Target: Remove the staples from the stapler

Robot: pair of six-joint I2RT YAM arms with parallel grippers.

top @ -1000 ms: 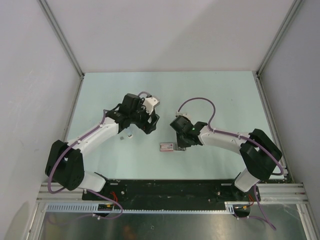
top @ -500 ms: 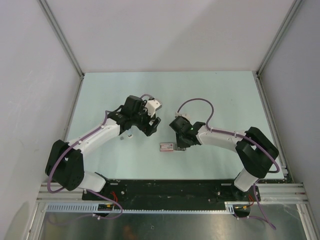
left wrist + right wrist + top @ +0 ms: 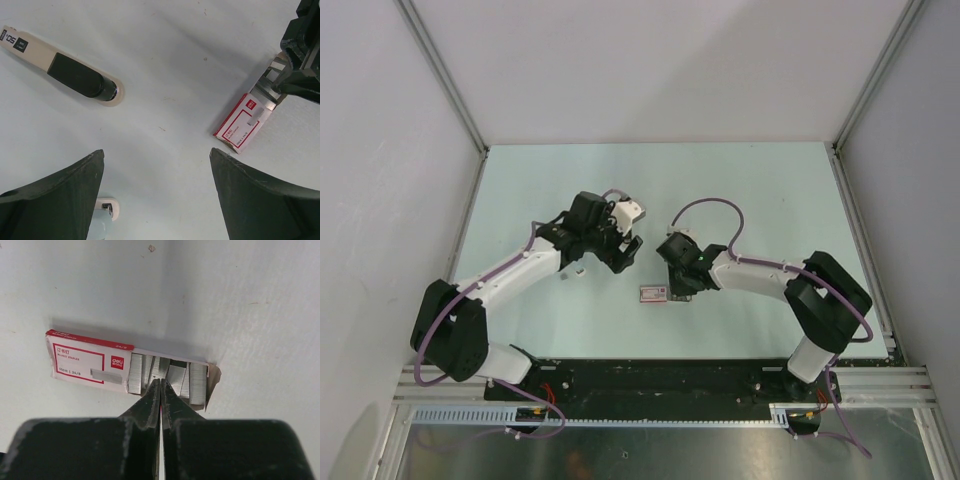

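Arms: 2, both seen over the table from the top view.
Stapler: 1, lying flat on the table, free of both grippers and well apart from the packet. A black top on a cream base is seen; its far end is cut off by the picture edge.
Packet: 1, red and white, flat on the table, with its inner tray pulled out.
Staples: about five grey strips are counted in the tray. They overlap, so an exact count cannot be given.
Left gripper: fingers spread wide, nothing held, hanging above the table between stapler and packet.
Right gripper: fingers pressed together, tips at the staples in the tray. Whether a strip is pinched cannot be told.
Tube: 1, pale blue, mostly hidden behind a left finger.
Top view: the stapler cannot be made out, and the tray is covered by the right gripper.
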